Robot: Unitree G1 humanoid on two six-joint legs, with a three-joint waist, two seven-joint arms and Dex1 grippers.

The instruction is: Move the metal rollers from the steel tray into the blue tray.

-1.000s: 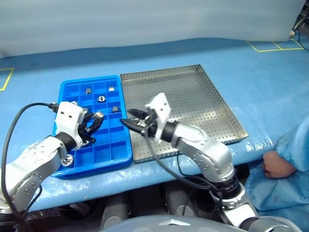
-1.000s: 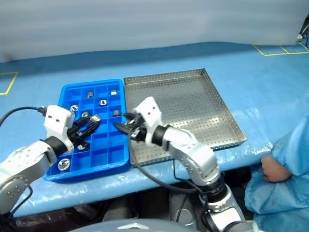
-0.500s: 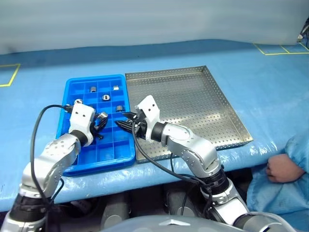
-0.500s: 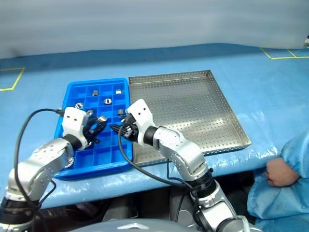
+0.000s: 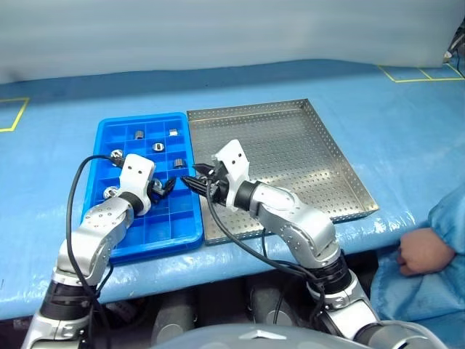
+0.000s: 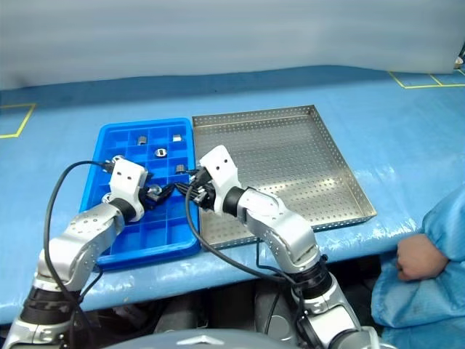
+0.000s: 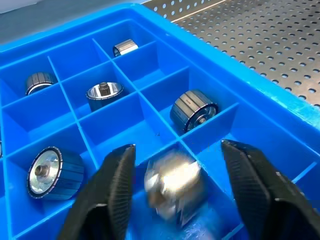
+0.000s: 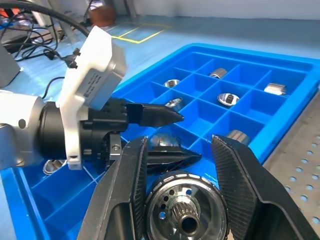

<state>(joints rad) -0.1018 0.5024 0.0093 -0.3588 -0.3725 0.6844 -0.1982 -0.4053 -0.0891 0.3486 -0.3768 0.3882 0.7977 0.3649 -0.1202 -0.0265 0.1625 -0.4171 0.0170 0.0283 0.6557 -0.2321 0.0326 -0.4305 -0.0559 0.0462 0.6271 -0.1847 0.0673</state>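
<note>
Rollers: L gripper (image 7: 175,200) over blue tray (image 5: 105,149), jaws apart w/ one metal roller (image 7: 175,187) loose between the fingertips, dropping into the compartment below; others sit in cells beyond it. R gripper (image 8: 182,200) just beside, at the tray's edge nearest steel tray (image 5: 305,153), jaws clamped on a second roller (image 8: 185,217), bore axis pointing back along the fingers. Est. next drop falls to R arm: an open cell lies straight ahead of its jaws; steel tray looks bare.

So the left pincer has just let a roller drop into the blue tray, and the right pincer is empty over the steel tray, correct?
Not quite. The left pincer stands open around a roller in the blue tray, but the right pincer is not empty: the right wrist view shows it shut on another roller, beside the left one at the blue tray's edge.
</note>
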